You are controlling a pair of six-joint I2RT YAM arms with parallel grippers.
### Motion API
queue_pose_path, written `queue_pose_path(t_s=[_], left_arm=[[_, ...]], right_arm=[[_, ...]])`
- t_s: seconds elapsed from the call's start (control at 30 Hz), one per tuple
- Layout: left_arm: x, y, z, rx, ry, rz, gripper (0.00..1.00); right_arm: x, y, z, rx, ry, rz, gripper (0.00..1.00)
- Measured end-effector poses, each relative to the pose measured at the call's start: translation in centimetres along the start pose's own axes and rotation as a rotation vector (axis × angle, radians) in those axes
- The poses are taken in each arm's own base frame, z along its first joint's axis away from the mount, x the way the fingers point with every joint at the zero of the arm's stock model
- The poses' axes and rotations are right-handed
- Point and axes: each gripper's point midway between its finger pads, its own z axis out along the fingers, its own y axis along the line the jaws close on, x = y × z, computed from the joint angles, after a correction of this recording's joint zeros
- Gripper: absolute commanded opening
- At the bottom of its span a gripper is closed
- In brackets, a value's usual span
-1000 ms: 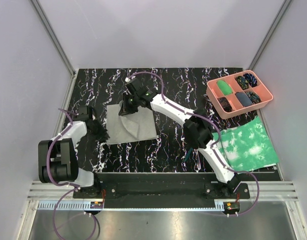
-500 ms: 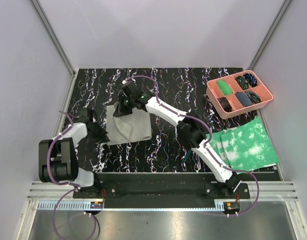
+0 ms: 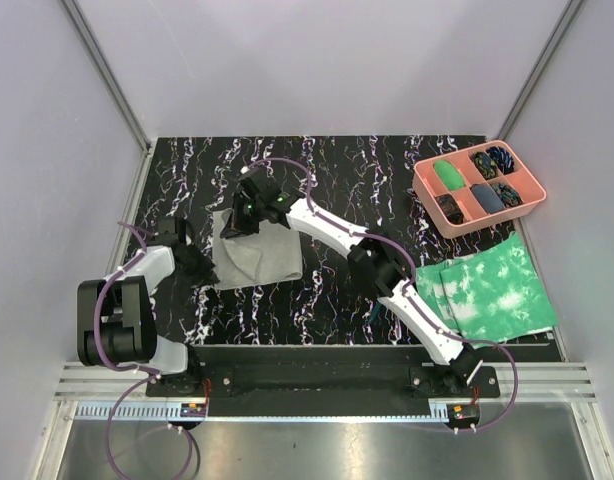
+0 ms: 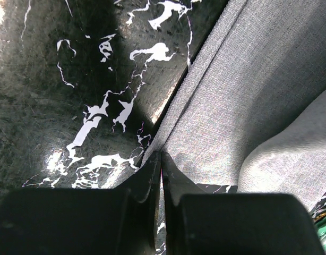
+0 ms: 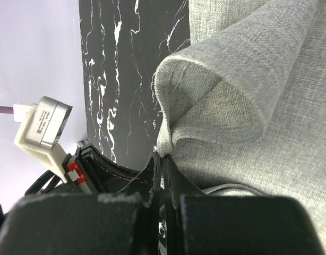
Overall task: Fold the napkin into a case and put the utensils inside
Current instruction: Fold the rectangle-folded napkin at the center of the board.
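Note:
The light-grey napkin (image 3: 267,258) lies on the black marbled table, left of centre, with its far part lifted and curled over. My right gripper (image 3: 243,214) is shut on a far-left edge of the napkin (image 5: 248,149), and cloth shows between its tips (image 5: 164,155). My left gripper (image 3: 201,264) is shut at the napkin's near-left corner (image 4: 232,122), with its tips (image 4: 161,154) on the hem. A teal utensil handle (image 3: 374,311) peeks out beside my right arm; the other utensils are hidden. No finished case shows.
A pink compartmented tray (image 3: 540,190) with small items stands at the back right. A green-and-white mottled sheet (image 3: 492,290) lies at the right front. My right arm stretches across the table's middle. My left arm's wrist (image 5: 43,125) is close beside the right gripper.
My right gripper has moved left with the napkin's edge in it, so the cloth has folded over and looks narrower. My left gripper has stayed at the near-left corner.

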Motion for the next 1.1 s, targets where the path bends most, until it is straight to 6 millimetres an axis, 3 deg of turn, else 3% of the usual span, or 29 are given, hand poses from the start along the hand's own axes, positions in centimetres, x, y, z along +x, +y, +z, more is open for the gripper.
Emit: queue_pose_path(t_s=[0.17,0.37,0.5,0.6,0.7,0.8,0.9,0.97,1.1], left_arm=[[0.0,0.0,0.0,0.002,-0.004,0.000,0.11],[0.0,0.3,-0.8,0.001,-0.035,-0.015,0.29],[-1.4,0.4,-3.3,0.026,-0.126,-0.032,0.33],[-2.8,-0.3,-5.7,0.067,-0.208,-0.027,0.35],[-4.7,-2.1,-7.8,0.128,-0.264,0.000,0.35],[-6.3,-4.9,-8.1,0.211,-0.236,0.031,0.32],[-7.3,-6.9,-6.4,0.259,-0.151,0.049,0.31],[-7.6,-8.0,-4.5,0.273,-0.087,0.061,0.30],[-7.7,-9.8,-1.5,0.278,0.002,0.085,0.26]], right_arm=[[0.5,-0.3,0.9,-0.011,0.017,0.008,0.01],[0.7,-0.8,2.2,-0.027,0.032,0.013,0.30],[1.3,-0.7,2.4,-0.054,0.066,0.001,0.47],[1.6,-0.5,1.8,-0.063,0.085,-0.029,0.49],[2.3,-1.0,-0.4,-0.021,0.110,-0.061,0.56],[2.1,-1.0,-4.4,0.009,0.112,-0.096,0.59],[0.6,-1.0,-8.8,0.010,0.072,-0.139,0.59],[-0.7,-1.3,-10.7,-0.018,0.043,-0.153,0.59],[-2.3,-3.5,-11.3,-0.042,0.015,-0.146,0.56]])
